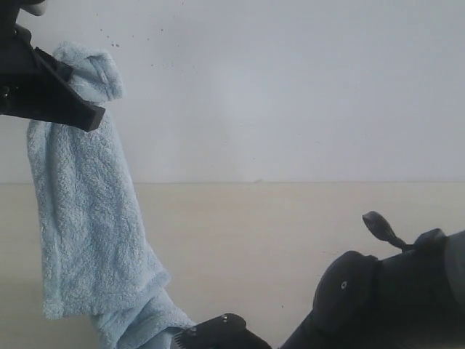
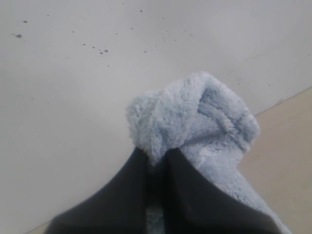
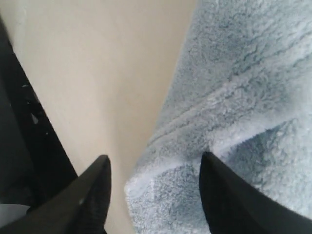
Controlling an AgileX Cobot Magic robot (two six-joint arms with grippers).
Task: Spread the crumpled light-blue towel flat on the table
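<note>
Pale-blue terry towel (image 1: 87, 240) is held hanging lengthwise toward the table's (image 1: 290, 233) left edge, pinched at its top by the left gripper (image 2: 155, 163); its lower end is apparently straddled by the spread right gripper (image 3: 156, 163).

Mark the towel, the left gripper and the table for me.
towel (image 1: 87, 233), exterior view, middle of the hanging part.
left gripper (image 2: 156, 158), left wrist view, midway between its fingertips, shut on the towel.
table (image 1: 290, 233), exterior view, bare top beside the towel.
</note>
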